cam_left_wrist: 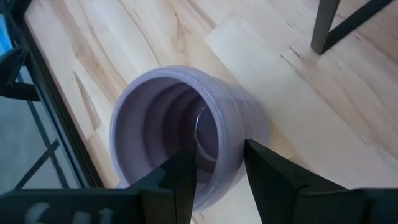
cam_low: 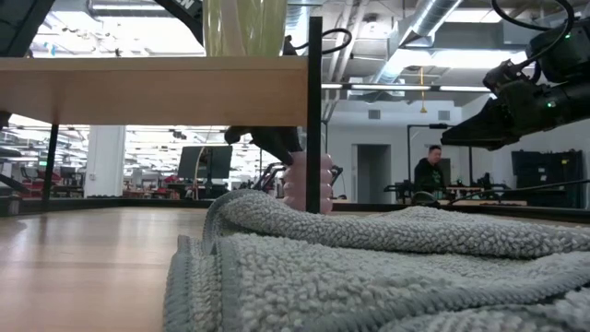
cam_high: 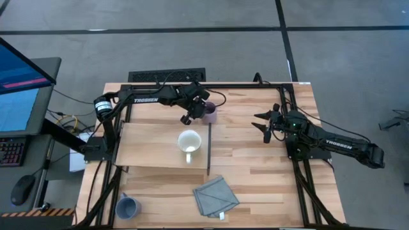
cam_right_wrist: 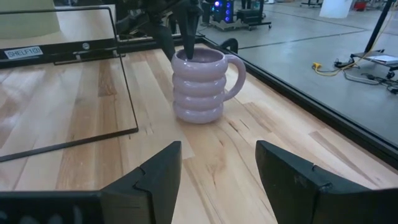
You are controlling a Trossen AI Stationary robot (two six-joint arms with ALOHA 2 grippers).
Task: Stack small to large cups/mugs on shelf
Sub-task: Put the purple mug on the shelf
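1. Grey-blue cloth (cam_low: 387, 267) fills the low view's foreground; from above it lies just off the shelf's (cam_high: 150, 150) near corner, clear of every mug.
2. Progress — only the white mug (cam_high: 189, 143) stands on the shelf, close to its dark upright panel (cam_high: 209, 148). Nothing is stacked yet.
3. Left gripper (cam_left_wrist: 217, 171) straddles the purple mug's (cam_high: 208, 113) rim, one finger inside and one outside; whether it is pinching already I cannot tell. That mug sits on the tabletop just beyond the panel's far end.
4. Left to do — the blue-grey mug (cam_high: 127, 206) waits near the table's front-left corner, well apart from the shelf.
5. Right gripper (cam_right_wrist: 217, 171) hovers with fingers spread and empty, beyond the panel from the shelf, leaving room.
6. Likely hazard: the panel edge when carrying the purple mug across.
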